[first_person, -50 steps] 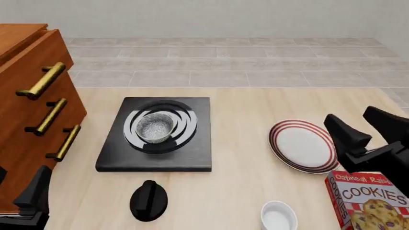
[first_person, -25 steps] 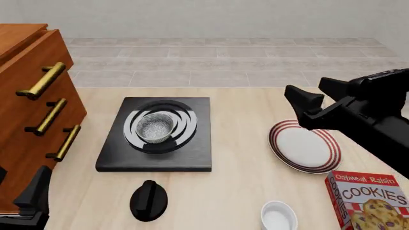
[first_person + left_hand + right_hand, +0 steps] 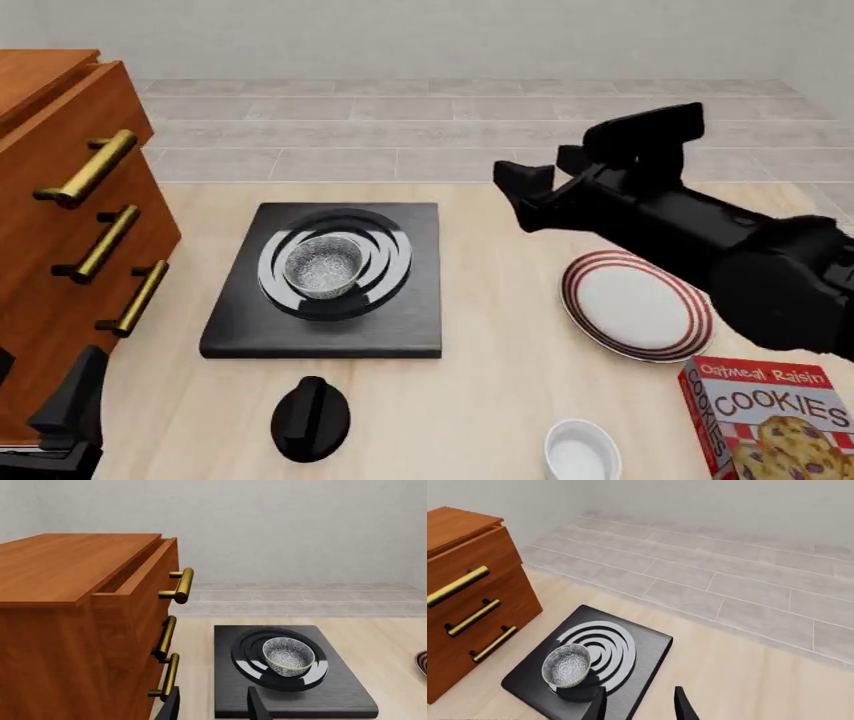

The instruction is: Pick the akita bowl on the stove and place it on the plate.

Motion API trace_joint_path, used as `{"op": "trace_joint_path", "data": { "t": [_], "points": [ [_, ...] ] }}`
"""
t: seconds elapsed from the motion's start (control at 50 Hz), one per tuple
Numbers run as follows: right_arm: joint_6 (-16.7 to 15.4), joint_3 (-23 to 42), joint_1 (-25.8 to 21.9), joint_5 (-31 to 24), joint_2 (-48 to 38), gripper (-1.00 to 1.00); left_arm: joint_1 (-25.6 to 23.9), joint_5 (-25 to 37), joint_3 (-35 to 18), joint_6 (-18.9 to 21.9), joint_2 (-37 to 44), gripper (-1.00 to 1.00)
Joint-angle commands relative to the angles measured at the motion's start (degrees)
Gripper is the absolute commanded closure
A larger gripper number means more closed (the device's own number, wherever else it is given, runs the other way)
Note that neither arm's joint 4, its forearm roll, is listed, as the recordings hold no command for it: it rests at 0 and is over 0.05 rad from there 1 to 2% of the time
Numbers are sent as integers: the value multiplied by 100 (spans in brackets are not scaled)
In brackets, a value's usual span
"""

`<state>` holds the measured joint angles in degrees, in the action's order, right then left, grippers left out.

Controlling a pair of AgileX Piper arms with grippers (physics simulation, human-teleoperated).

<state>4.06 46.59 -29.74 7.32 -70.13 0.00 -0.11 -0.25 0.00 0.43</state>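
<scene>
The bowl (image 3: pixel 324 266) sits on the stove (image 3: pixel 327 285), at the plate's (image 3: pixel 631 305) nine o'clock. The right gripper (image 3: pixel 541 190), jaws apart, should first move left to reach its rim.

cookie box (image 3: pixel 771 420): cut by front view's lower right corner | left end effector (image 3: pixel 60 420): mostly out of frame | plate (image 3: pixel 421 663): sliver only in left wrist view

Bare tan wooden tabletop (image 3: pixel 501 300) lies between the flat black stove slab (image 3: pixel 327 290) and red-striped white plate (image 3: pixel 634 305); tall brown wooden drawer cabinet (image 3: pixel 67 230) flanks the slab.
</scene>
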Motion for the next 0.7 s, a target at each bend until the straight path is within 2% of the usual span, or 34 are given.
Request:
{"op": "trace_joint_path", "data": {
  "t": [0.02, 0.14, 0.2, 0.28, 0.3, 0.52, 0.6, 0.64, 0.68, 0.7],
  "points": [
    [126, 640, -368, -2, -879, -100, 0, 0, 0, 0, 0, -100],
    [235, 1022, -559, -68, -1359, -100, 0, 0, 0, 0, 0, -100],
    [141, 1200, -687, -159, -1529, -100, 0, 0, 0, 0, 0, -100],
    [258, 1425, -786, -219, -1751, -100, 0, 0, 0, 0, 0, -100],
    [420, 1492, -859, -216, -1830, -100, 0, 0, 0, 0, 0, -100],
    [390, 1755, -962, -252, -2242, -100, 0, 0, 0, 0, 0, -100],
    [420, 1967, -1030, -347, -2428, -100, 0, 0, 0, 0, 0, -100],
    [537, 2051, -1116, -376, -2510, -100, 0, 0, 0, 0, 0, -100],
    [431, 2187, -1162, -439, -2661, -100, 0, 0, 0, 0, 0, -100],
    [479, 2283, -1162, -549, -2771, -100, 0, 0, 0, 0, 0, -100]
  ]
}}
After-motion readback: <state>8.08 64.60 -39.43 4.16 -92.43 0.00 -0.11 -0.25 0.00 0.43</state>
